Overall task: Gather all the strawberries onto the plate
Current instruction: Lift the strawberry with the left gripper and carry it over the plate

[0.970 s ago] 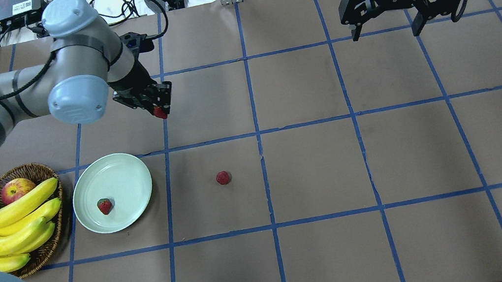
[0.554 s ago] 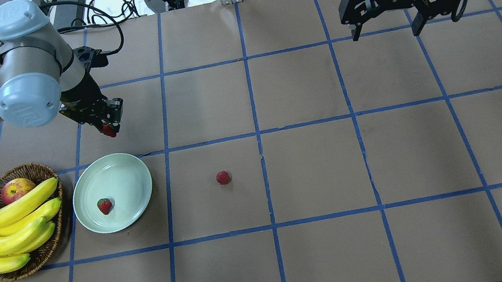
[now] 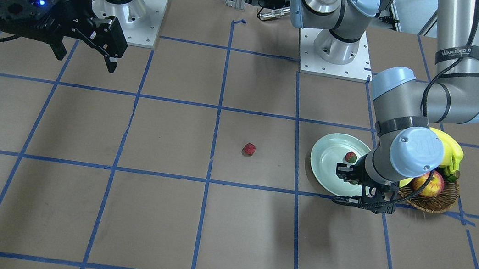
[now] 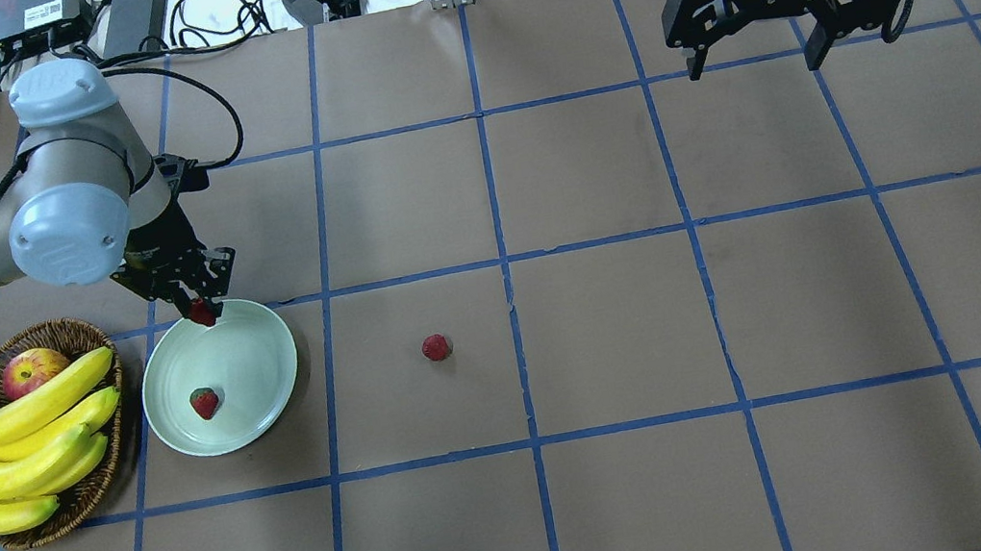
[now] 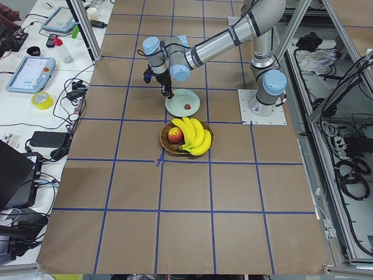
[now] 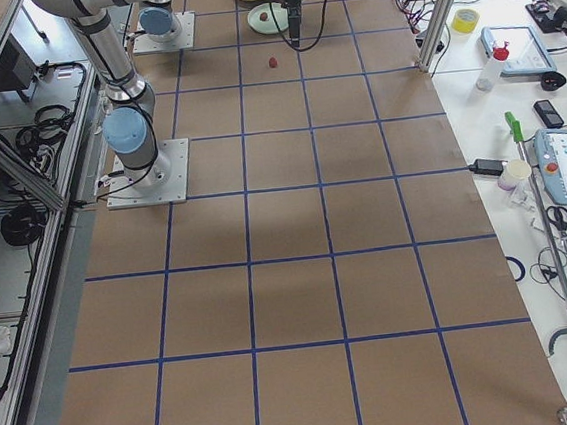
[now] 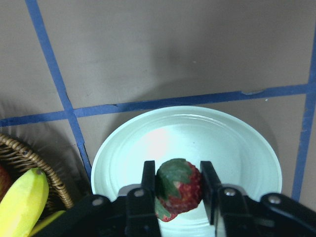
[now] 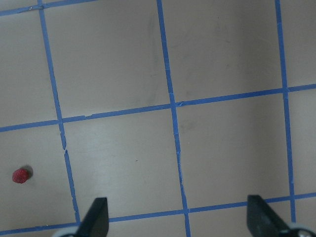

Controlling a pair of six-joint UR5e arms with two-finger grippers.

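Note:
My left gripper (image 4: 201, 311) is shut on a strawberry (image 7: 177, 188) and hangs over the far rim of the pale plate (image 4: 254, 350); the wrist view shows the berry pinched between both fingers above the plate (image 7: 237, 158). A second strawberry (image 4: 204, 402) lies inside the plate near its front left, also visible from across the table as a strawberry (image 3: 350, 157). A third strawberry (image 4: 435, 347) lies on the brown table to the plate's right, and shows as a strawberry (image 8: 20, 175) in the right wrist view. My right gripper (image 4: 751, 66) hovers open at the far right, holding nothing.
A brown wicker basket (image 4: 76, 332) with bananas (image 4: 29, 442) and an apple (image 4: 31, 370) stands just left of the plate. Cables and equipment line the table's far edge. Blue tape lines grid the brown table surface.
My left arm has swung left and toward the robot with the strawberry, from the middle-left of the table to the plate's far rim. The right arm has stayed still.

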